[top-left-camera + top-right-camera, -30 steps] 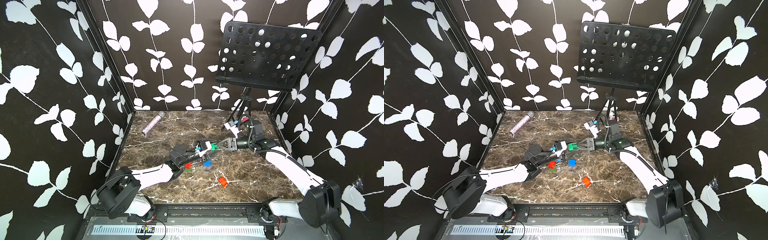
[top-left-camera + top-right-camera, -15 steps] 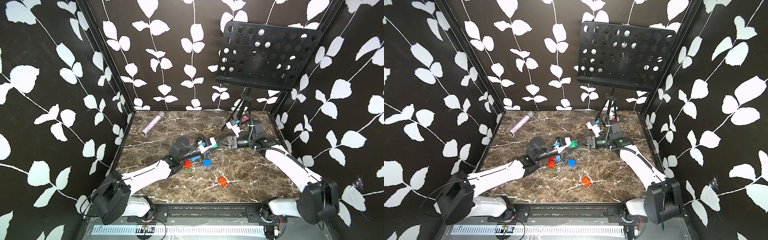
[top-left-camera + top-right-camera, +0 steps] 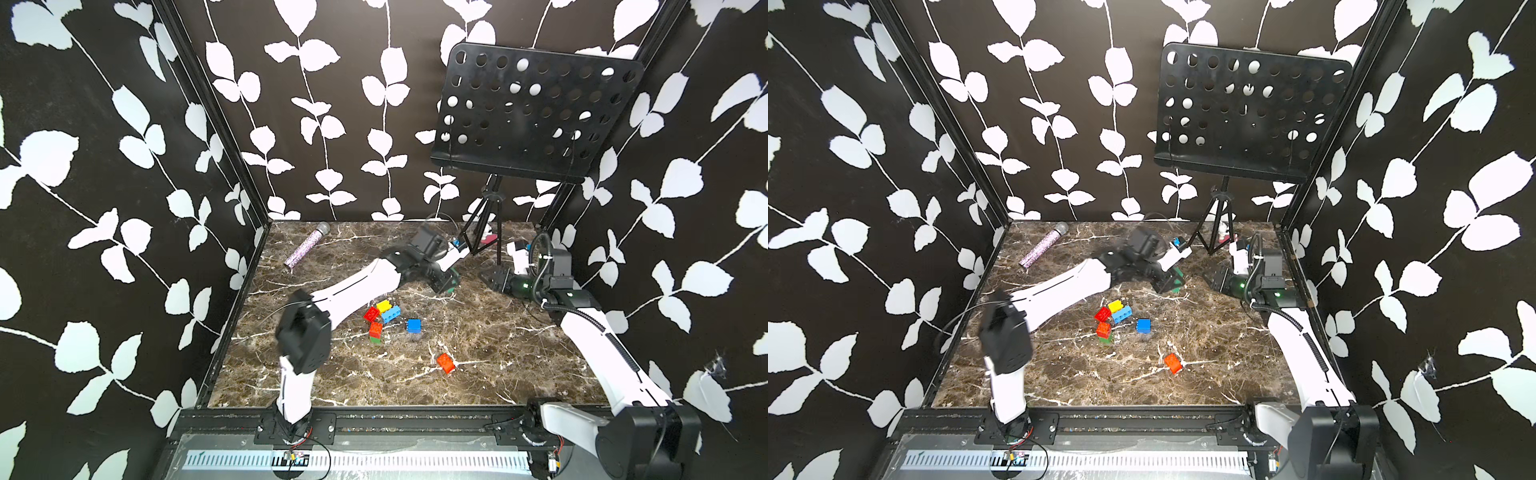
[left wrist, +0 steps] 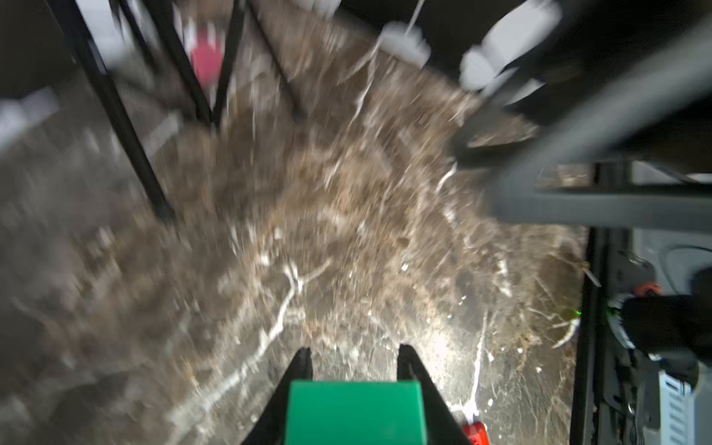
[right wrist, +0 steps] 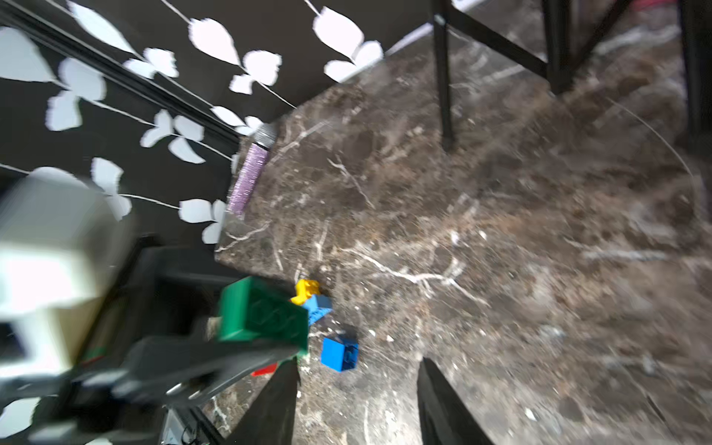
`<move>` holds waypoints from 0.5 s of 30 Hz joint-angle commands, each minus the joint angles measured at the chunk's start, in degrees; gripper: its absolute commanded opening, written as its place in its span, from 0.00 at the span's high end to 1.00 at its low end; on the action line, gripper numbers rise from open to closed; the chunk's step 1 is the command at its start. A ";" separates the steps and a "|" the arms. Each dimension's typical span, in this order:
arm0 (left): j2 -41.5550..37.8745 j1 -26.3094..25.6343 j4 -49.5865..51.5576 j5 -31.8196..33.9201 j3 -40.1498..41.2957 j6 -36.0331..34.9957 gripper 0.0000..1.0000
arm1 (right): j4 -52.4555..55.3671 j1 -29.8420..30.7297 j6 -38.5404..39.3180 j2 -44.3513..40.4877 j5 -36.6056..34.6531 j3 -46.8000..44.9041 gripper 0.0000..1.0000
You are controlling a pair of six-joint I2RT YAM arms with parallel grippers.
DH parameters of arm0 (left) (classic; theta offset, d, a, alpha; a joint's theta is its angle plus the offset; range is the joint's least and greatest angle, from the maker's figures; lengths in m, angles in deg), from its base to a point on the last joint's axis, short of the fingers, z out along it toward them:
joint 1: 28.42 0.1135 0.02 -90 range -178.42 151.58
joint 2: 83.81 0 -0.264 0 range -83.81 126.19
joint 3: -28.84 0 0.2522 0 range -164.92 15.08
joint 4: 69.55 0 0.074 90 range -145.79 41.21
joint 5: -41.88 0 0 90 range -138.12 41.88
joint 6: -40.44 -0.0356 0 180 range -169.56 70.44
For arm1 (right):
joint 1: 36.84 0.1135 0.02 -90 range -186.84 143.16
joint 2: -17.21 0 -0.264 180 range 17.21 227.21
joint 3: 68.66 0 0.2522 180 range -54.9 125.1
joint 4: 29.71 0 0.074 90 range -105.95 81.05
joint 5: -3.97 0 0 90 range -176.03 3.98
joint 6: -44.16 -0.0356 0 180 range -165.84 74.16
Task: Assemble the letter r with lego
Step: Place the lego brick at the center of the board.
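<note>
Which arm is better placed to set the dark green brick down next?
Left: the left claw is shut on the dark green brick; the right claw stands open and empty.

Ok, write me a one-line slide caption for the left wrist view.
Left tool shut on the dark green brick, blurred marble table and black tripod legs beyond.
</note>
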 commanded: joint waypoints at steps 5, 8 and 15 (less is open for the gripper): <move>7.16 -2.12 15.92 4.15 -3.10 16.60 0.73 | 1.14 -0.30 2.16 -2.32 -4.98 -2.24 0.50; 9.24 -2.19 17.01 4.14 -3.82 19.28 0.70 | 0.73 -0.35 1.89 -2.65 -4.70 -3.17 0.50; 14.91 -2.82 20.72 2.20 -8.01 20.19 0.57 | 0.33 -0.31 2.59 -2.68 -4.63 -4.58 0.49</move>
